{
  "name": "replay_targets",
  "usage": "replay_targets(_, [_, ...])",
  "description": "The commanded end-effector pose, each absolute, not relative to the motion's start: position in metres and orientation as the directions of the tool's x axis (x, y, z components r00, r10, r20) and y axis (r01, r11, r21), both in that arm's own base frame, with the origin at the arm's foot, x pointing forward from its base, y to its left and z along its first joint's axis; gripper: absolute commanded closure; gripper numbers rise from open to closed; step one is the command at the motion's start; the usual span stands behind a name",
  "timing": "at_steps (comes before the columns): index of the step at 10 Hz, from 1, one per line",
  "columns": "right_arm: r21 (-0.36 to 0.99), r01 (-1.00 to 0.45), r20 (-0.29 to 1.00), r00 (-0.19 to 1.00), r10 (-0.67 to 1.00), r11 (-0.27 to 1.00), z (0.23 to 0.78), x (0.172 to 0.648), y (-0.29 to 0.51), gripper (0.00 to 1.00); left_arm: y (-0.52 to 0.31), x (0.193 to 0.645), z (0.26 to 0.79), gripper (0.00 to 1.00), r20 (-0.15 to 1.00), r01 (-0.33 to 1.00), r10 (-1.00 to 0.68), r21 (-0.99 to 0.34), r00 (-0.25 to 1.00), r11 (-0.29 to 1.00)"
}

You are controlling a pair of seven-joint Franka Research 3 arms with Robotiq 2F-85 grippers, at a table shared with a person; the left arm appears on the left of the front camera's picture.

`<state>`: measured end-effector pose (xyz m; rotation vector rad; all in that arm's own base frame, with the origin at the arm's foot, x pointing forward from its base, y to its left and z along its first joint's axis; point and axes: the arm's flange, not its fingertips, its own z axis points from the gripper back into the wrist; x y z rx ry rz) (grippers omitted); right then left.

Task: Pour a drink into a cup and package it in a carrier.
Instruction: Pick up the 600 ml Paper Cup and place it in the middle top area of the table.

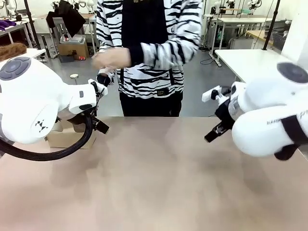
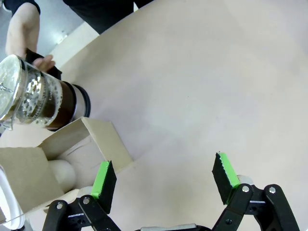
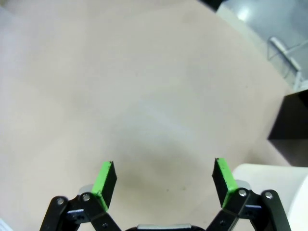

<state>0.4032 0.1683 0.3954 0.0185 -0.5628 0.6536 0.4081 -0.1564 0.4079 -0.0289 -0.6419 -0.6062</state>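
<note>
Peeking from behind left arm [image 1: 33, 101]: carrier [image 1: 65, 139] | pitcher [image 2: 43, 98] cropped at edge

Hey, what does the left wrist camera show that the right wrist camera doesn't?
Left wrist view: a person's hand on the handle of the glass pitcher of dark drink, beside the cardboard carrier. Right wrist view: a black box at the picture's right. Both: the tan table and open, empty jaws, on the left gripper and the right gripper.
</note>
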Motion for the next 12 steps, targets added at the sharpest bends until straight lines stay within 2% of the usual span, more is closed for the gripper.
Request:
replay_targets(1, [-0.146,-0.591,0.495,0.650,0.576,0.793,0.474,0.419,0.161,0.00,-0.156,0.407,0.409,0.00,0.573,0.538,-0.521,0.158,0.633,0.828])
replay_targets(3, [-0.092,-0.637,0.531,0.619,0.579,0.766,0.538,0.423,0.129,0.00,-0.156,0.407,0.409,0.00,0.573,0.538,-0.521,0.158,0.633,0.828])
replay_targets(5, [-0.034,-0.739,0.614,0.516,0.598,0.673,0.565,0.427,0.054,0.00,-0.156,0.407,0.409,0.00,0.573,0.538,-0.521,0.158,0.633,0.828])
replay_targets(7, [0.002,-0.810,0.736,0.399,0.547,0.587,0.543,0.436,-0.035,0.00,-0.156,0.407,0.409,0.00,0.573,0.538,-0.521,0.158,0.633,0.828])
replay_targets(10, [0.113,-0.847,0.854,0.350,0.386,0.519,0.463,0.438,-0.109,0.00,-0.156,0.407,0.409,0.00,0.573,0.538,-0.521,0.158,0.633,0.828])
replay_targets(11, [0.135,-0.823,0.862,0.372,0.344,0.552,0.448,0.439,-0.111,0.00,-0.156,0.407,0.409,0.00,0.573,0.538,-0.521,0.158,0.633,0.828])
replay_targets(12, [0.050,-0.803,0.829,0.365,0.424,0.594,0.490,0.419,-0.106,0.00,-0.156,0.407,0.409,0.00,0.573,0.538,-0.521,0.158,0.633,0.828])
